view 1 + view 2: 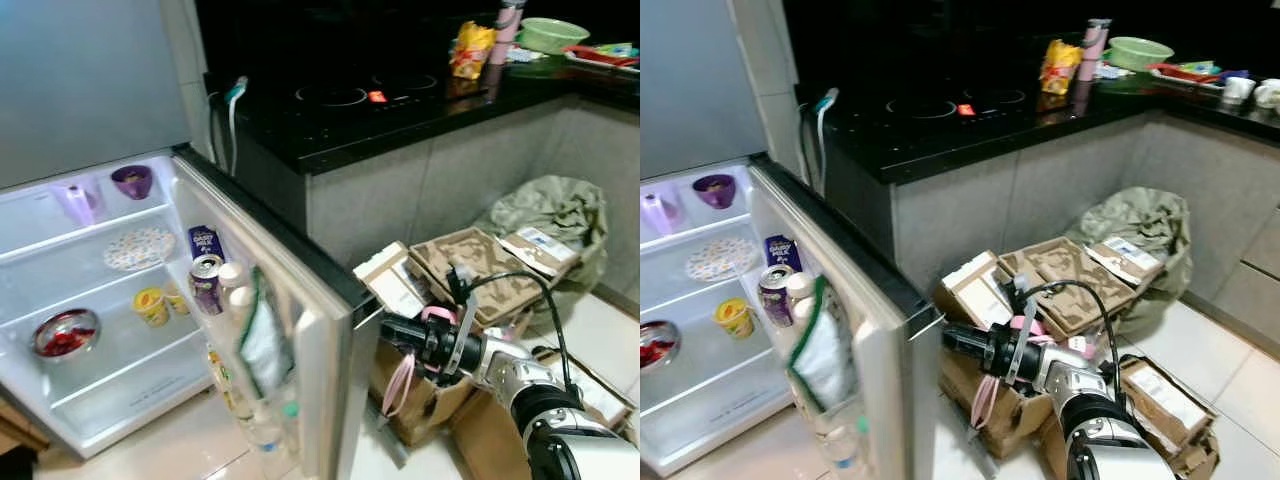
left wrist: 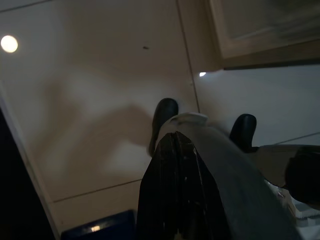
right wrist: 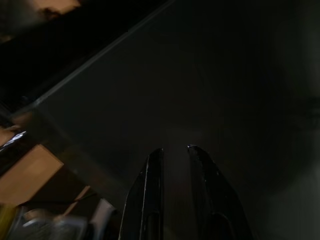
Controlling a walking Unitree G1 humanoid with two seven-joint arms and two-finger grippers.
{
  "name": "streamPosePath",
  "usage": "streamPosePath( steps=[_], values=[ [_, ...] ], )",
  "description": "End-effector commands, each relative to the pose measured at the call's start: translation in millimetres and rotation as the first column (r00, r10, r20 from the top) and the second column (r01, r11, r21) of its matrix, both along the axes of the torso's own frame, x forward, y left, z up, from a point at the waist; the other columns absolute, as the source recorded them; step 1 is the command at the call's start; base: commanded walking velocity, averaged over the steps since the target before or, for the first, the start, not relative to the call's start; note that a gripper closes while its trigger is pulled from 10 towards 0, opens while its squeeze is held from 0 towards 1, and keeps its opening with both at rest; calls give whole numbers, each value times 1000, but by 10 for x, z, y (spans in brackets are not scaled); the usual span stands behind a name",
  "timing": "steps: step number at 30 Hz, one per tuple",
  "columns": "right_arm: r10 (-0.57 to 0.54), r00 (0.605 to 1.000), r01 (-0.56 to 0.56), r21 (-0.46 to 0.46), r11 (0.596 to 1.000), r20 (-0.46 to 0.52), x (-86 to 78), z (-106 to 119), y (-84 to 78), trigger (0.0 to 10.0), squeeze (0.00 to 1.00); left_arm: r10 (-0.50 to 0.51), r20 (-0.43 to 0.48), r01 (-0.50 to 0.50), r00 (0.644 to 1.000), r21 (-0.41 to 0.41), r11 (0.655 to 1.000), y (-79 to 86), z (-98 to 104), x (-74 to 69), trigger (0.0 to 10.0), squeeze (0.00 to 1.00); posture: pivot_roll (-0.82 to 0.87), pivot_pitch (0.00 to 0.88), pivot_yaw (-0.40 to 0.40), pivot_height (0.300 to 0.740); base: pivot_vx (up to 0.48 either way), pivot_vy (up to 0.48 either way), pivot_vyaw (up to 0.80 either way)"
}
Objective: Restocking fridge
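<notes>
Right gripper [image 1: 392, 331] reaches level toward the outer edge of the open fridge door [image 1: 325, 330], just beside it; the wrist view shows its fingers [image 3: 152, 190] nearly together with a thin gap, nothing between them. Left gripper [image 2: 200, 132]: two pointed black fingertips closed together, nothing seen between them.

Progress, as judged: door stands wide, so access is done. Fridge [image 1: 90, 300] already part stocked, with bare shelf room left. No item in the right gripper, so restocking is mid-way at best.

Contents and materials:
- Glass shelves, white liner, brightly lit.
- Purple cup [image 1: 132, 181], glossy, far shelf.
- Flat patterned plate [image 1: 138, 248].
- Steel bowl [image 1: 64, 333] with something red inside.
- Small yellow tub [image 1: 151, 305].
- Door rack: metal can [image 1: 206, 281], soft crinkled pouch [image 1: 262, 345], clear bottles lower down.

Right of the door: corrugated cardboard boxes [image 1: 470, 270], flaps open, on the tiled floor. Black glossy counter [image 1: 400, 110] far.
</notes>
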State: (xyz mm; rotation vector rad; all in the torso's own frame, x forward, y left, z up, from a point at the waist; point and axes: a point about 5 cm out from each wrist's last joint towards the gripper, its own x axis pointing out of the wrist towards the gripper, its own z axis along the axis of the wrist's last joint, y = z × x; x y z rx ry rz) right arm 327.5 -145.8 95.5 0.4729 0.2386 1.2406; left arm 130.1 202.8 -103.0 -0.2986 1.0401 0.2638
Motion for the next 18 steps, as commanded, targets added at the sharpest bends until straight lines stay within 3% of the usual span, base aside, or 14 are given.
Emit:
streamPosePath(
  steps=[1, 2, 3, 4, 6, 8, 9, 10, 11, 12, 14, 17, 18],
  values=[
    [-8, 1000, 8, -12, 1000, 1, -6, -3, -48, 10000, 0, 4, -15, -4, 1000, 4, 1000, 27, -11, -45, 10000, 0, -75, 0, -26, 740, 0, 0, 0],
    [-173, 985, 171, -114, 979, -9, 23, -111, -146, 10000, 0, 5, -15, -5, 1000, 2, 1000, 20, -12, -45, 10000, 0, -76, 0, -27, 740, 0, 0, 0],
    [-250, 968, 245, -150, 958, -16, 37, -153, -189, 10000, 0, 5, -14, -5, 1000, 1, 1000, 16, -12, -44, 10000, 0, -76, 0, -27, 740, 0, 0, 0],
    [-250, 968, 245, -150, 958, -16, 37, -153, -189, 10000, 0, 5, -14, -5, 1000, 1, 1000, 16, -12, -44, 10000, 0, -76, 0, -27, 740, 0, 0, 0],
    [-385, 923, 372, -215, 903, -18, 55, -225, -269, 10000, 0, 4, -13, -4, 1000, 0, 1000, 7, -12, -38, 10000, 0, -78, 0, -26, 740, 0, 0, 0],
    [-510, 860, 476, -314, 822, -31, 9, -374, -379, 10000, 0, 3, -12, -3, 1000, -2, 1000, -3, -11, -31, 10000, 0, -81, 0, -26, 740, 0, 0, 0],
    [-544, 838, 496, -353, 793, -46, -38, -457, -420, 10000, 0, 3, -11, -3, 1000, -3, 1000, -7, -11, -29, 10000, 0, -81, 0, -26, 740, 0, 0, 0],
    [-544, 838, 496, -353, 793, -46, -38, -457, -420, 10000, 0, 3, -11, -3, 1000, -3, 1000, -7, -11, -29, 10000, 0, -81, 0, -26, 740, 0, 0, 0],
    [-620, 779, 531, -430, 730, -90, -160, -644, -503, 10000, 0, 3, -10, -3, 1000, -5, 1000, -11, -11, -26, 10000, 0, -81, 0, -26, 740, 0, 0, 0],
    [-642, 761, 537, -459, 708, -99, -212, -711, -534, 10000, 0, 3, -9, -3, 1000, -5, 1000, -12, -11, -26, 10000, 0, -81, 0, -26, 740, 0, 0, 0],
    [-661, 745, 516, -550, 657, -90, -335, -857, -588, 10000, 0, 4, -9, -4, 1000, -5, 1000, -13, -11, -26, 10000, 0, -81, 0, -26, 740, 0, 0, 653],
    [-669, 738, 501, -589, 634, -91, -407, -935, -607, 10000, 0, 4, -9, -4, 1000, -5, 1000, -13, -11, -27, 10000, 0, -81, 0, -26, 740, 0, 0, 669],
    [-721, 683, 471, -686, 555, -114, -642, -1159, -701, 10000, 0, 4, -9, -4, 1000, -6, 1000, -16, -11, -25, 10000, 0, -82, 0, -26, 740, 0, 0, 669]
  ],
)
